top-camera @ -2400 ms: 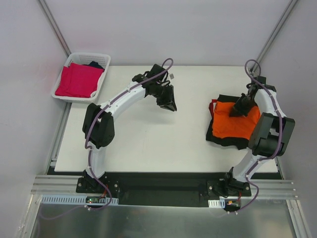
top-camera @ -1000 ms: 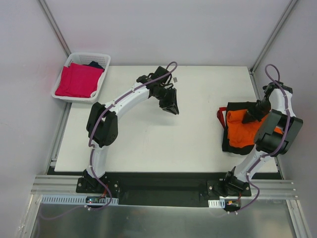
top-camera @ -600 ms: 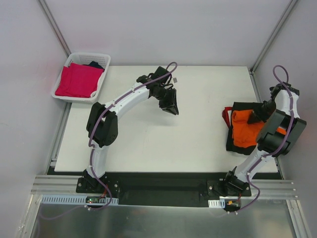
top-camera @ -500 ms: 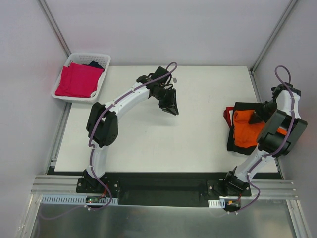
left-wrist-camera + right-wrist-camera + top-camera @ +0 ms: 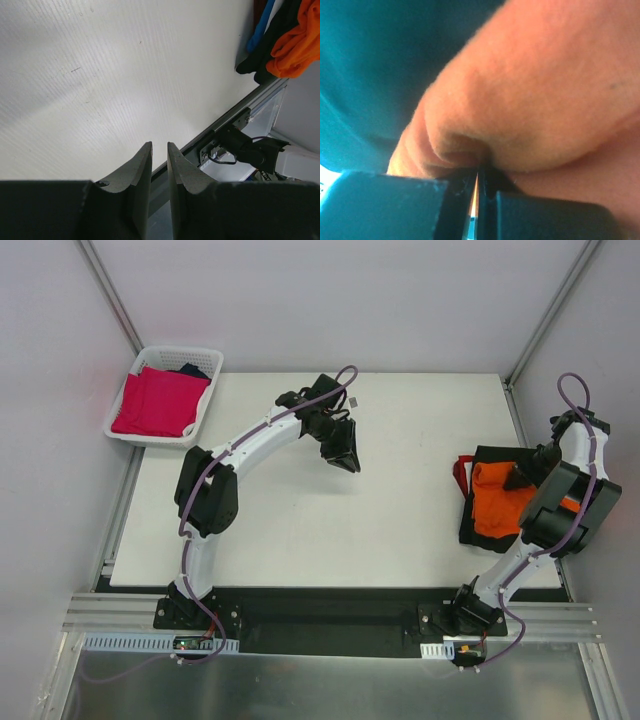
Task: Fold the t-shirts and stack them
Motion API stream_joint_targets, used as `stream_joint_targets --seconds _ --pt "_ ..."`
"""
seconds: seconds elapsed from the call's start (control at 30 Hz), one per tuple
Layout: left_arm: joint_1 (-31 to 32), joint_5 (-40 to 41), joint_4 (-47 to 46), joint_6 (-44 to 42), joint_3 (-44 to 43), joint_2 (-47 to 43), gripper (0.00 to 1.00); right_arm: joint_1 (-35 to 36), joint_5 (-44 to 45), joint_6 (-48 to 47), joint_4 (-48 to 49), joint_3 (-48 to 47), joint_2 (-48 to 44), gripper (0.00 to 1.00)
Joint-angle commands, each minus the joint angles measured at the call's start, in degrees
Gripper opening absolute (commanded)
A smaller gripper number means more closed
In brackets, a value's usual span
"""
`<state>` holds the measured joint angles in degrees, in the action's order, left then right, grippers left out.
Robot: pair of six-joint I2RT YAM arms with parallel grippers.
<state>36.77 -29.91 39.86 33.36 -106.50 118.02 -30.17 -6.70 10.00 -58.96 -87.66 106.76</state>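
Right pincer (image 5: 479, 186), at the right edge of the bench (image 5: 300, 530), pinches a fold of the orange t-shirt (image 5: 497, 502) lying on a black t-shirt (image 5: 476, 532). A magenta t-shirt (image 5: 158, 402) fills the basket (image 5: 207, 361). The left pincer (image 5: 159, 150), slightly parted and empty, hangs over mid-bench.

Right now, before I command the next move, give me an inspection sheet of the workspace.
Surface: white table, faint scuff marks in the left wrist view.
Job's things: orange shirt bunched on a black shirt at the right edge; pink shirt over a dark cloth in the basket.
Clutter: nothing seen.
Grippers: left gripper above the table, narrow gap, empty; right gripper shut on the orange shirt.
Cables: purple cables looped along both arms, no snag seen.
Surroundings: plain walls; basket at the far left corner.
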Motion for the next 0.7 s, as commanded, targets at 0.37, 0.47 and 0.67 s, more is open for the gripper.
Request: stream_joint_targets --seconds 0.37,0.47,0.67 --pt "1.3 1.3 1.5 -0.6 -1.9 -2.3 0.18 -1.7 -14.0 3.1 15.3 5.7 -12.8 0.96" --pt "1.3 2.8 1.9 0.9 -1.3 -3.1 0.20 1.8 -19.8 7.2 16.5 5.2 -16.9 0.96" --pt "1.3 10.9 7.6 3.6 1.9 -7.4 0.79 13.6 -21.9 2.4 14.8 9.9 -22.8 0.96"
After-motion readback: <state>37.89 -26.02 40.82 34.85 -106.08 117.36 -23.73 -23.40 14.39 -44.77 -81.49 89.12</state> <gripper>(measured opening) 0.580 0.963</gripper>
